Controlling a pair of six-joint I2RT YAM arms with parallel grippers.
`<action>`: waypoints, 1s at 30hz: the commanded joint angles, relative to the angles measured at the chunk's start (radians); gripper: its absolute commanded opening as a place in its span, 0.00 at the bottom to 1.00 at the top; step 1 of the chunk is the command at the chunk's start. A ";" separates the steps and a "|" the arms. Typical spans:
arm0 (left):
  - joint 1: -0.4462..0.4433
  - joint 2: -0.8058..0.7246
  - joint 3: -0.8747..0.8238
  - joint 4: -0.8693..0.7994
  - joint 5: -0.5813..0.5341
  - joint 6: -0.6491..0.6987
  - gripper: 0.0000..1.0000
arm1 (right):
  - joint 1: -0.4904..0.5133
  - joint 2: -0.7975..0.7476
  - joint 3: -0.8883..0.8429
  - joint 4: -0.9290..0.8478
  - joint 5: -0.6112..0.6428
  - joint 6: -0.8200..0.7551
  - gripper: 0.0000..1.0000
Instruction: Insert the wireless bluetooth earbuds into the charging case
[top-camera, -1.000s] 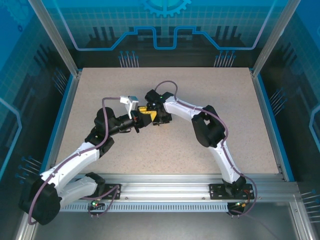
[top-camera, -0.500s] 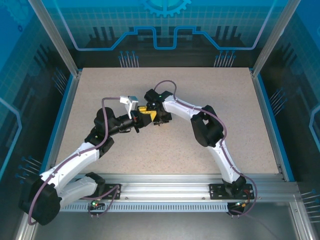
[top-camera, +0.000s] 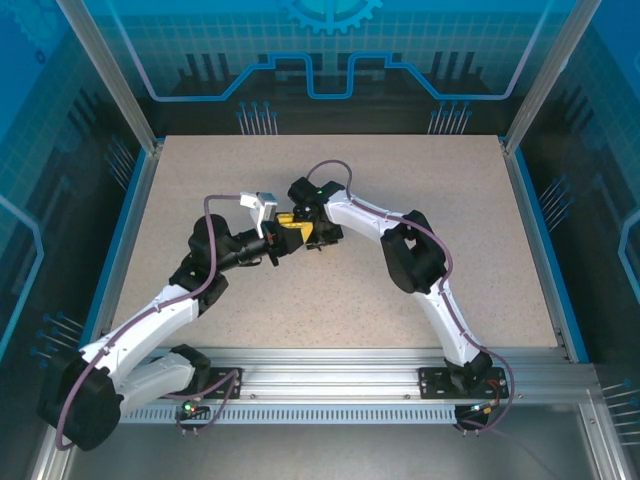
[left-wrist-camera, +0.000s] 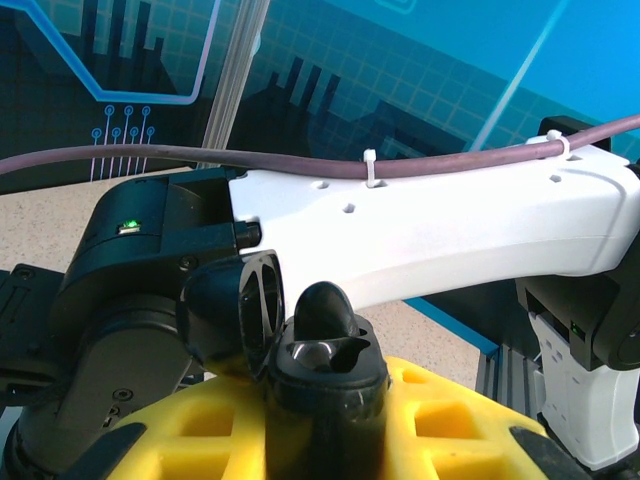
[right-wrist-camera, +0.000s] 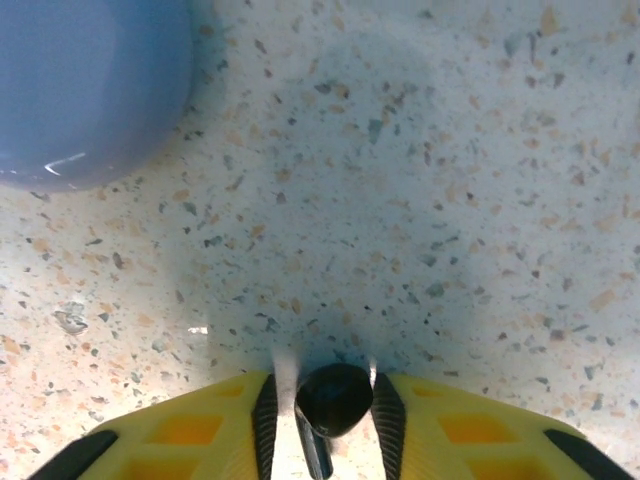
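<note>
Earbud (right-wrist-camera: 335, 397), small glossy black, is between the right pincer's open jaws close beside the round bluish charging case (left-wrist-camera: 325, 372) that lies on the table; best to grip the earbud, line its stem over a free socket of the case, lower gently, then release.

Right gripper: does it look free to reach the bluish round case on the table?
Probably yes. In the right wrist view the round case lies up-left of the right gripper, with only bare table between. Its open jaws are around a small black earbud, though.
</note>
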 joint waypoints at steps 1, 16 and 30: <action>0.009 -0.024 -0.007 0.005 -0.016 0.022 0.08 | -0.003 0.012 -0.005 0.066 0.030 -0.016 0.42; 0.009 -0.031 -0.013 0.007 -0.017 0.021 0.08 | -0.005 0.022 0.022 0.043 0.039 -0.030 0.41; 0.009 -0.045 -0.022 0.001 -0.026 0.025 0.08 | 0.008 0.073 0.033 -0.010 0.068 -0.039 0.37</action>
